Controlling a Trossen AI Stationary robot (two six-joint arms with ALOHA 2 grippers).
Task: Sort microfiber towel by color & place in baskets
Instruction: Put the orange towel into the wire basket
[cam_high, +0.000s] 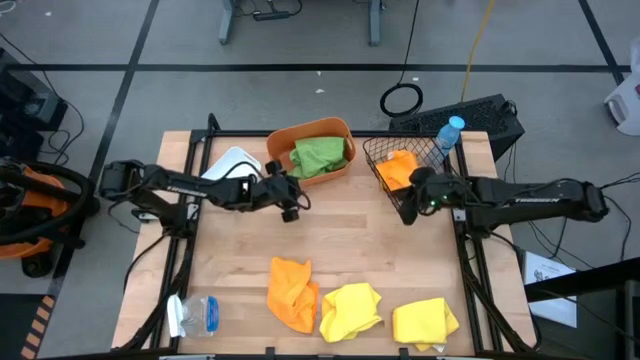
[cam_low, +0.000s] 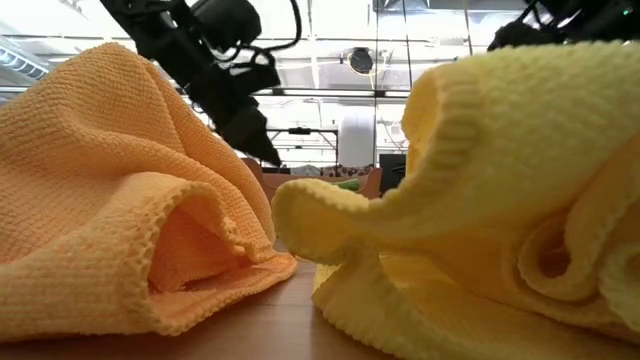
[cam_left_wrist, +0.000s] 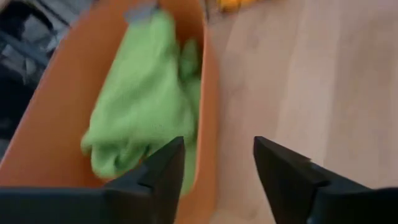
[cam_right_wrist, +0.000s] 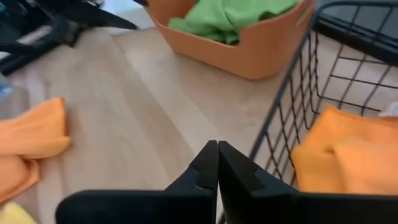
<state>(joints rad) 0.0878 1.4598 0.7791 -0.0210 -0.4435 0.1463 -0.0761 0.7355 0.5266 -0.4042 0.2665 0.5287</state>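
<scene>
The left tool (cam_high: 293, 205) hangs over the desk (cam_high: 350, 240) just beside the near rim of the orange tub (cam_high: 345, 130); its fingers (cam_left_wrist: 158, 180) stand apart with nothing between them. A green towel (cam_high: 320, 155) lies inside that tub. The white tub (cam_high: 232, 160) sits under the left arm, largely covered by it.

The right tool (cam_high: 408, 210) hangs at the near corner of the wire basket (cam_high: 385, 150), fingers pressed together and holding nothing. An orange towel (cam_high: 398, 168) lies in the basket. A clear bottle (cam_high: 450, 133) with a blue cap stands at the basket's far side.

At the desk's near edge lie three loose towels: an orange one (cam_high: 291, 292), touching a yellow one (cam_high: 350, 308), and a second yellow one (cam_high: 424, 323) just beside it. A clear plastic packet (cam_high: 196, 315) lies at the near left corner.
</scene>
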